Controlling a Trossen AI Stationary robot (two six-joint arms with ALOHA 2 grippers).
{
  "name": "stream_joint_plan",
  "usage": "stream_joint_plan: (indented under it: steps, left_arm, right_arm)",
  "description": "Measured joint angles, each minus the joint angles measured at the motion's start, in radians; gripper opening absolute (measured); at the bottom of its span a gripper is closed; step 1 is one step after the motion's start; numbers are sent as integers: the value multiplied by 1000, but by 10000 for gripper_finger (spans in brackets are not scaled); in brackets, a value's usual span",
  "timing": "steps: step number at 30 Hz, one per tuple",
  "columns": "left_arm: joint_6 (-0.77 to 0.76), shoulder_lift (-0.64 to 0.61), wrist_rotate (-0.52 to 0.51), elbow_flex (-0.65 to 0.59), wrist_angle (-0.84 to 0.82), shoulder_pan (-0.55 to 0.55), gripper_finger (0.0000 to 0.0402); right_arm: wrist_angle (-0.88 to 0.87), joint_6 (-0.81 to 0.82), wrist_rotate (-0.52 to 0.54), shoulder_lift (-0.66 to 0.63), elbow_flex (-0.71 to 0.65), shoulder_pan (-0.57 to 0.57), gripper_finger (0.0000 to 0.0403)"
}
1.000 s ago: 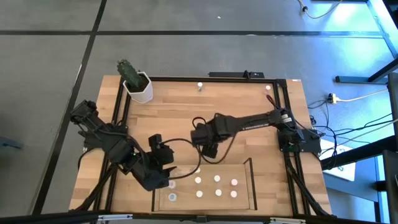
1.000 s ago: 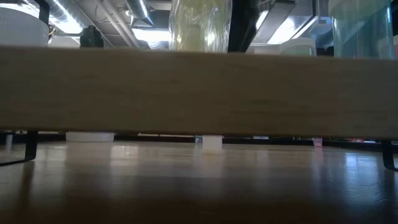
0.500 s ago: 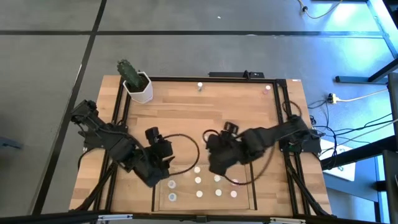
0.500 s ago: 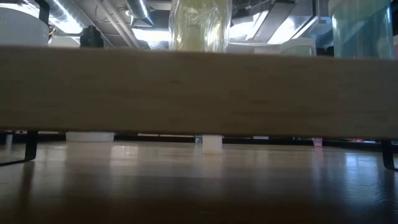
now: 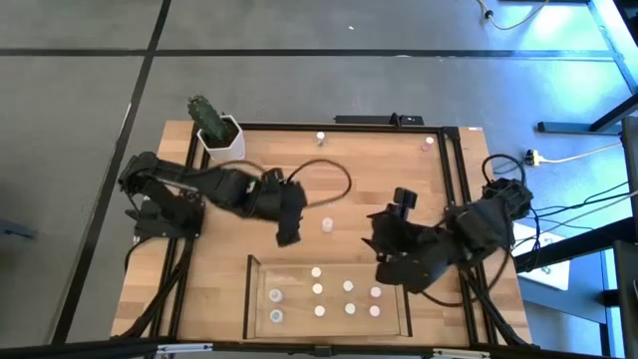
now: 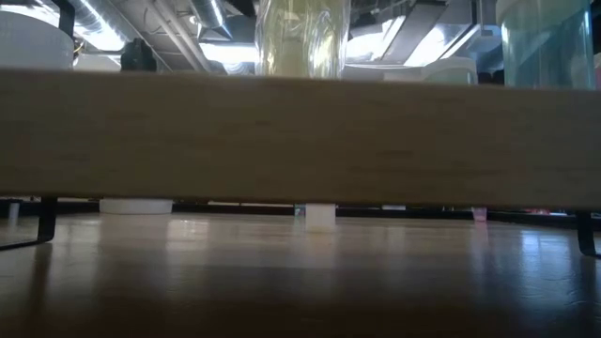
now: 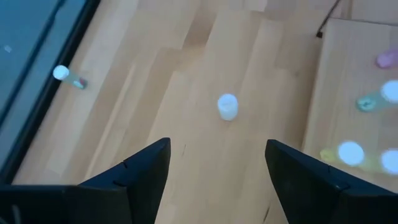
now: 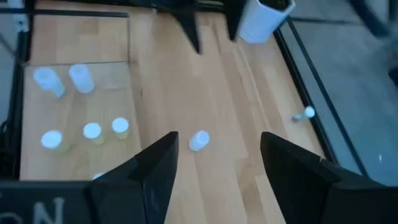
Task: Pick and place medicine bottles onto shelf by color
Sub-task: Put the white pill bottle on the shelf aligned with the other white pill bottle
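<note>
While the white cactus pot (image 5: 223,141) stands at the table's far left corner, the left gripper (image 5: 288,231) hangs over the middle of the wooden table (image 5: 379,179), its fingers (image 7: 144,169) spread apart with nothing between them. Just to its right a lone white bottle (image 5: 326,225) stands upright on the bare wood, outside the shelf (image 5: 399,289); the left wrist view shows this same bottle (image 7: 227,106) ahead of the parted fingers, not touching them. At the far edge another small bottle (image 5: 320,138) sits alone, and a pinkish one (image 5: 428,143) sits near the far right corner. On the near side, the shelf holds nine bottles (image 5: 348,287) in loose rows on its light-wood floor. Farther right, the right gripper (image 5: 383,249) hovers beside the shelf's right end, its fingers (image 8: 149,171) also wide apart and empty.
</note>
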Motion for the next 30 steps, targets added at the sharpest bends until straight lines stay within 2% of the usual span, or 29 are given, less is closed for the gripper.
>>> stream_joint_plan:
  steps: [4,12,16,20,30]
  left_arm:
    - [49,0,81,0,8,86,256]
    - [121,0,212,0,19,175,256]
    - [179,19,276,-5,51,193,256]
    - [262,33,352,-77,185,195,256]
    - [291,35,346,-332,588,220,256]
  right_arm:
    - [0,-55,-15,-23,0,22,229]
    - [0,-172,-259,-27,0,40,229]
    - [0,-182,-295,-27,-1,40,229]
    - [-1,-183,-295,-27,-1,39,229]
    - [0,-169,-295,-27,-1,39,229]
